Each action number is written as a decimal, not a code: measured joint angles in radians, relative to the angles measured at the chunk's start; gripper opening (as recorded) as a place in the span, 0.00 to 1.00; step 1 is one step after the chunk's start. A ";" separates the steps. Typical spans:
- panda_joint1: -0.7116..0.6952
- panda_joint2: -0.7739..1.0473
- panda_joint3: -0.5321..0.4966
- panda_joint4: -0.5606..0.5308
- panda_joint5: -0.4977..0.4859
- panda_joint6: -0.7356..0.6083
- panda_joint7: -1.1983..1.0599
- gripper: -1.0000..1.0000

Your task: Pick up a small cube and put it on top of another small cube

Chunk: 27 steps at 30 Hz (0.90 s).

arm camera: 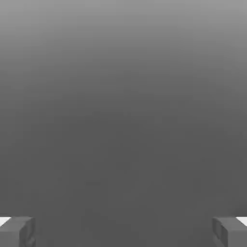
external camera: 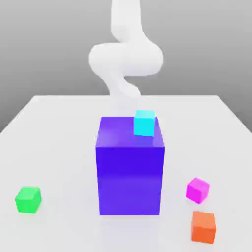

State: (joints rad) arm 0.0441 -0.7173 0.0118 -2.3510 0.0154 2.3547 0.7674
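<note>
resting apart on the table, magenta cube and green cube; gripper released, empty

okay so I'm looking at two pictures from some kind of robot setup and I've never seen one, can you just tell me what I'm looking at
These are computer-simulated pictures of one robot arm, the white blurred shape at the back of the exterior view. That view comes from a camera off the arm, looking across a pale table.

On the table stands a big blue-purple block with a cyan cube on top. Around it lie three small cubes: a green cube at the exterior view's left, and a magenta cube and an orange cube at its right.

The other picture comes from a camera on the arm's hand. The two grey fingertips belong to the end effector, standing wide open. It holds nothing.
</note>
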 joint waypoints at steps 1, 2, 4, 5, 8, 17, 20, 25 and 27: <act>0.021 0.041 0.007 -0.024 0.007 0.026 -0.016 0.50; 0.041 0.080 0.014 -0.047 0.014 0.052 -0.031 0.50; 0.081 0.158 0.029 -0.092 0.027 0.102 -0.060 0.50; 0.099 0.195 0.037 -0.114 0.032 0.126 -0.073 0.50; 0.152 0.304 0.066 -0.179 0.046 0.197 -0.112 0.50; 0.281 0.630 0.177 -0.373 0.028 0.411 -0.182 0.50; 0.332 0.741 0.197 -0.434 -0.035 0.483 -0.165 0.50; 0.405 0.924 0.105 -0.422 -0.161 0.623 -0.081 0.50; 0.448 0.996 0.057 -0.408 -0.187 0.681 -0.060 0.50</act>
State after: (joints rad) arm 0.4921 0.2782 0.0684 -2.7595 -0.1713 3.0358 0.7069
